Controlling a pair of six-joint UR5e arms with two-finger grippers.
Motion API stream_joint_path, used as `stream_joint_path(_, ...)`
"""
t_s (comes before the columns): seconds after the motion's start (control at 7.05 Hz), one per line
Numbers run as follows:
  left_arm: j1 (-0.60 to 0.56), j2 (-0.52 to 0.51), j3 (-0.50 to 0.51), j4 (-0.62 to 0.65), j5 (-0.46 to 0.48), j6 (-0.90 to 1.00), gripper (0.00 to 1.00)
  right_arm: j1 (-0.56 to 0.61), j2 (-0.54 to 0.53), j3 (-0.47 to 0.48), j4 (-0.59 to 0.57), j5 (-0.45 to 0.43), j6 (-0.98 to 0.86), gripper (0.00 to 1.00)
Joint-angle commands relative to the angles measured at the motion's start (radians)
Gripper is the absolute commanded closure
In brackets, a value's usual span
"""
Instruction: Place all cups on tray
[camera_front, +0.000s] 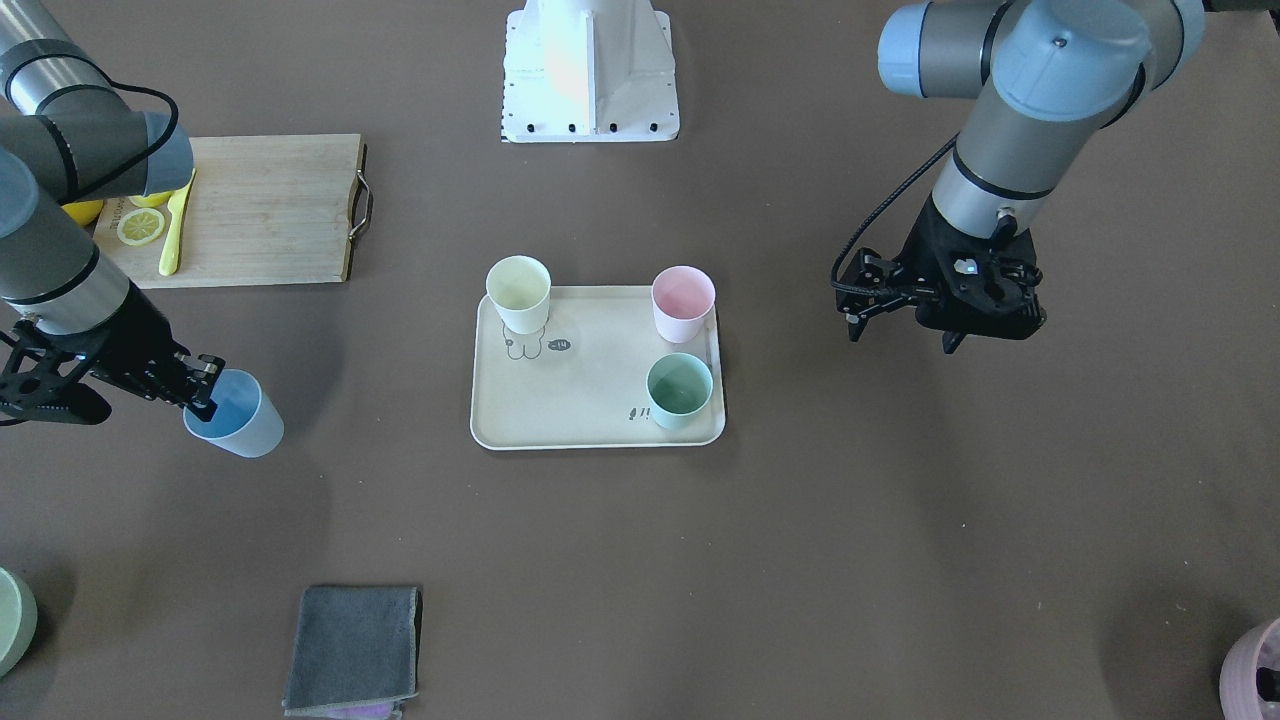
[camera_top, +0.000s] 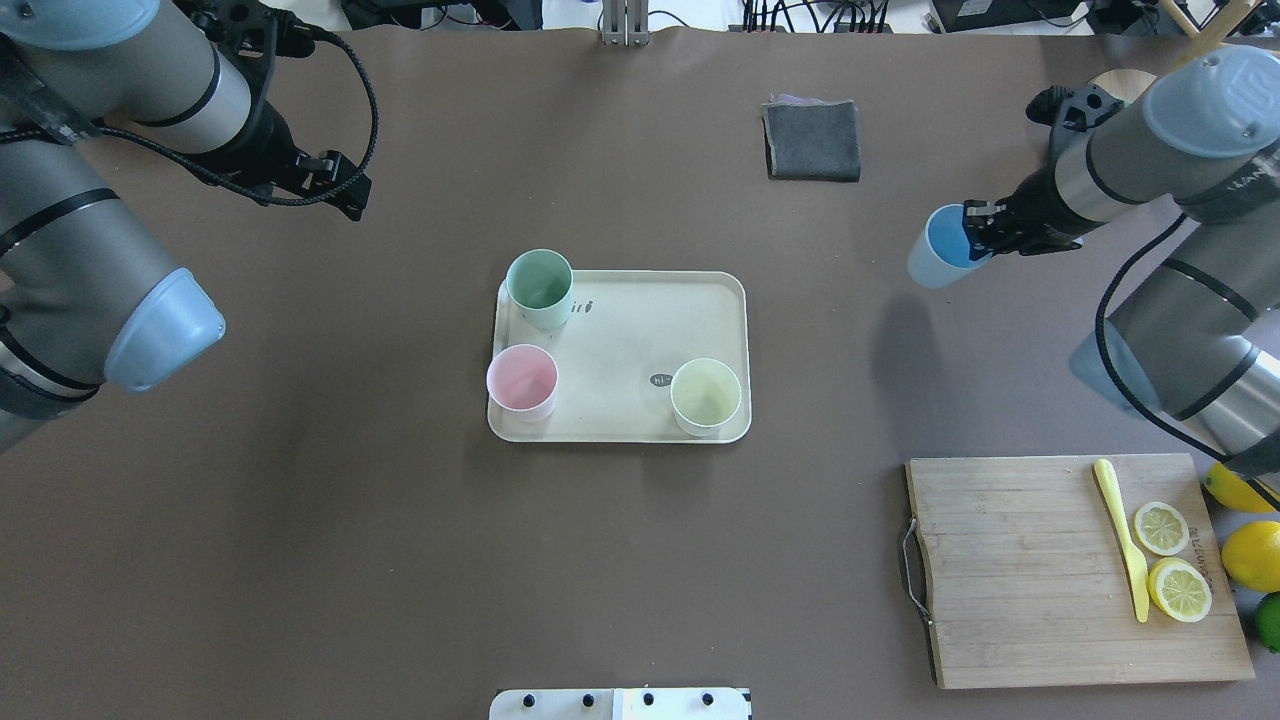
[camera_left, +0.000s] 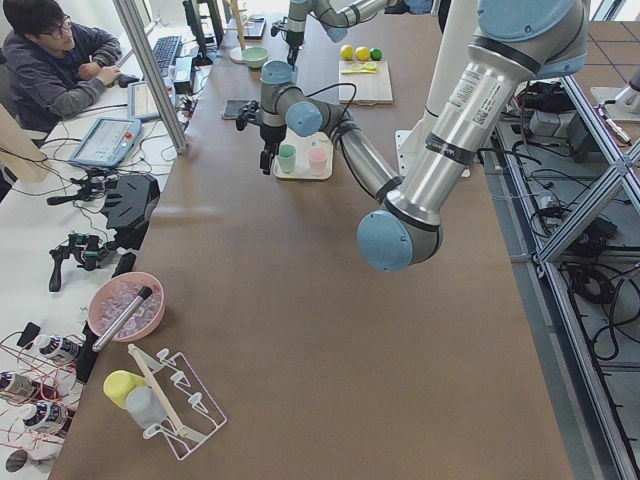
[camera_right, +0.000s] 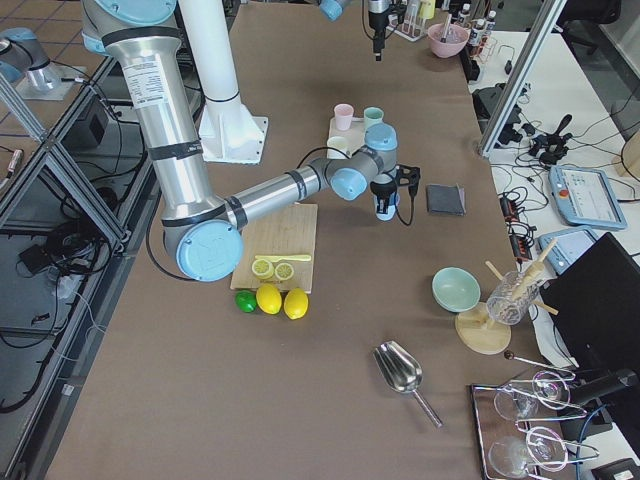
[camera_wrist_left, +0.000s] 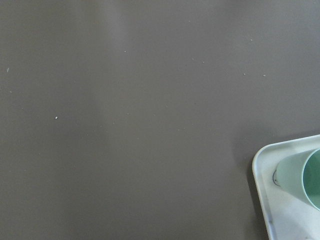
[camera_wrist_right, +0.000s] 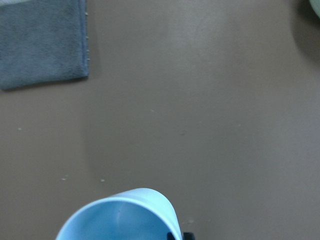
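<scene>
The cream tray (camera_top: 640, 330) lies mid-table. On it stand the mint green cup (camera_top: 539, 288), the pale pink cup (camera_top: 521, 381) and the pale yellow cup (camera_top: 706, 396), all upright. My right gripper (camera_top: 975, 235) is shut on the rim of the light blue cup (camera_top: 940, 260) and holds it tilted above the table, well off the tray's right side. The cup fills the bottom of the right wrist view (camera_wrist_right: 120, 217). My left gripper (camera_front: 903, 335) is open and empty, raised off the tray's left side. Its wrist view shows the tray's corner (camera_wrist_left: 267, 200) and the green cup (camera_wrist_left: 302, 175).
A wooden cutting board (camera_top: 1040, 570) with lemon slices and a yellow knife (camera_top: 1125, 540) lies near the right arm's base. A folded grey cloth (camera_top: 812, 140) lies at the far side. A sage vessel (camera_front: 12, 620) and a mauve pot (camera_front: 1255, 670) sit at the far corners.
</scene>
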Motion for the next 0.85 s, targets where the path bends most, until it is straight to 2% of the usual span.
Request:
stream_joint_path(0.0,-0.009,0.008,0.001,0.002,0.0,0.045,0.02,-0.132,0.164,0.037,-0.148,-0.067,0.22,1.0)
stream_joint_path(0.28,-0.013,0.014,-0.001,0.0,0.0,0.045,0.02,-0.249,0.269,-0.018,-0.177,-0.171,0.356,1.0)
stream_joint_path(0.43,-0.011,0.024,-0.001,-0.004,0.0,0.045,0.02,-0.28,0.313,-0.067,-0.176,-0.196,0.372,1.0)
stream_joint_path(0.71,-0.011,0.024,-0.001,-0.006,0.0,0.045,0.02,-0.294,0.335,-0.092,-0.167,-0.207,0.373,0.23)
